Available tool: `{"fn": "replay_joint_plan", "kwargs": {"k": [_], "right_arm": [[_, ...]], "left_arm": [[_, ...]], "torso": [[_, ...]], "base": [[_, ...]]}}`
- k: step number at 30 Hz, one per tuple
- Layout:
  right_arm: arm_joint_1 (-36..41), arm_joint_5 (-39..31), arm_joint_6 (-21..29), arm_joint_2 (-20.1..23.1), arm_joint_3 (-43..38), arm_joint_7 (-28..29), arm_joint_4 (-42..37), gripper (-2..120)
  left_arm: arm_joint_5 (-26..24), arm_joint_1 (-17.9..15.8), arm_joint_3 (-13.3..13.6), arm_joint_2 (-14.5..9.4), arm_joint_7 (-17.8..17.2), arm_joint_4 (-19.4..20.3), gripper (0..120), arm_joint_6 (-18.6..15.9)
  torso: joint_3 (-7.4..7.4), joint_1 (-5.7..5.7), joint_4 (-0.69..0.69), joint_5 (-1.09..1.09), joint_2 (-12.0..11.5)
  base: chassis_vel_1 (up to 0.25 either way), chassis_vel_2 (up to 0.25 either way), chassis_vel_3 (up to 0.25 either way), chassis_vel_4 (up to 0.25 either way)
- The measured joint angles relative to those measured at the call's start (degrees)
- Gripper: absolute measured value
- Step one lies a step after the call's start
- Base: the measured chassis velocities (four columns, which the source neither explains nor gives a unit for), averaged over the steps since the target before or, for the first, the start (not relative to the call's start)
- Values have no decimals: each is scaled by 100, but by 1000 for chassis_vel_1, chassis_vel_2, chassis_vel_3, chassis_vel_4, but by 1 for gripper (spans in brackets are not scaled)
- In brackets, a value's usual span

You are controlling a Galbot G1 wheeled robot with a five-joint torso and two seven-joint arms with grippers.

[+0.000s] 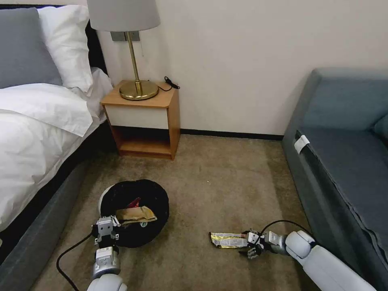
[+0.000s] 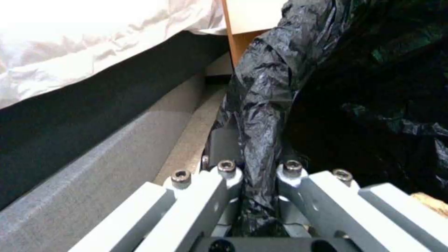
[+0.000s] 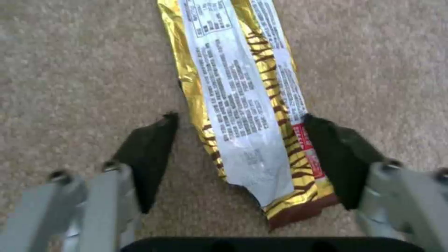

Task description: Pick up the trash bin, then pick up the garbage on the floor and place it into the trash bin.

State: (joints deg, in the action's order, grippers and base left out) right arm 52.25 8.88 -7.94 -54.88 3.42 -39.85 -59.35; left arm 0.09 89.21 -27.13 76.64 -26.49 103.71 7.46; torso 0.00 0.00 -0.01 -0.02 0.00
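Head view takes in the room from big to small: the bed point(image 1: 36, 133) runs along my left with its white duvet, the blue-grey sofa point(image 1: 343, 161) fills the right side, and the wooden nightstand point(image 1: 143, 121) stands against the far wall with a brass lamp point(image 1: 135, 52) on top. Between them lies the tan carpet point(image 1: 226, 182).

On the carpet near the bed sits the trash bin point(image 1: 135, 212), its black bag point(image 2: 266, 105) folded over the rim. Inside it I can see a tan crumpled paper bag point(image 1: 135, 215) and a bit of something red point(image 1: 134, 202) behind it (too small to name with certainty). My left gripper point(image 1: 106, 230) is at the near edge of the bin, its fingers point(image 2: 219, 196) pressed together on the bag-covered rim; from the left wrist the crinkled plastic runs straight down between the two metal links.

To the right of the bin, well apart from it, the gold and silver wrapper point(image 1: 228, 240) lies flat on the carpet. My right gripper point(image 1: 254, 245) is low at the wrapper's right end, close to the sofa. From the right wrist the wrapper point(image 3: 247, 115) stretches away between my black fingertips point(image 3: 149, 154), which are spread wide, one on each side of its torn near end. One tip touches the wrapper's edge by the red patch; the other stands clear of it on bare carpet.
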Motion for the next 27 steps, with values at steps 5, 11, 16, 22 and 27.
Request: {"fn": "replay_joint_plan", "kwargs": {"k": [5,11,16,22,27], "right_arm": [[-1,22,-20,-9,3,-28,15,51],[-45,69,-24,-52,1,-36,84,34],[-48,93,-33,-73,2,-59,116,21],[-45,139,-35,-79,-12,-63,148,2],[-30,178,-51,-89,-49,-67,166,0]], "left_arm": [[-13,-11,-10,-7,-3,-25,2,3],[-30,-22,-17,-17,-3,-50,2,4],[-35,-17,-28,-27,-2,-52,2,7],[-46,-6,-36,-40,-2,-59,2,17],[-47,-3,-27,-30,2,-71,2,22]], "torso": [[0,0,0,0,0],[0,0,2,2,0],[0,0,1,2,0],[0,0,3,2,0],[0,0,2,2,0]], "base": [[0,0,0,0],[0,0,0,0],[0,0,0,0],[0,0,0,0],[0,0,0,0]]}}
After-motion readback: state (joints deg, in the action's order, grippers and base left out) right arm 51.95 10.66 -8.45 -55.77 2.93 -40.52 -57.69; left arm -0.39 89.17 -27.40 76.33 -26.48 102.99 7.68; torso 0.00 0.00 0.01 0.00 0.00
